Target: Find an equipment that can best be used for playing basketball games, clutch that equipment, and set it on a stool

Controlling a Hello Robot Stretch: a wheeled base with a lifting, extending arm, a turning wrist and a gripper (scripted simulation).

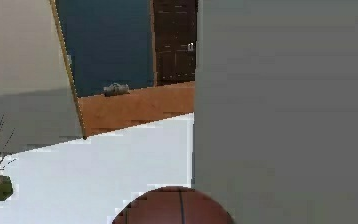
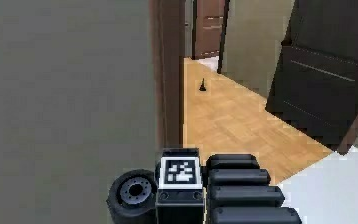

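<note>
Tool: my dark tool (image 2: 135, 196) sits low in the arm side view before a grey wall (image 2: 67, 90); I cannot tell whether it holds anything.
Ball: orange-brown round basketball with dark seams (image 1: 172, 207), at the forward view's bottom edge, against a white surface (image 1: 107, 165).

Both views sit close to, seemingly, the same grey wall (image 1: 287, 100).

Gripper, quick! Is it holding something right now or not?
Gripper: cannot be told whether it holds anything; the end with the fingers can't be made out in the arm side view.
</note>
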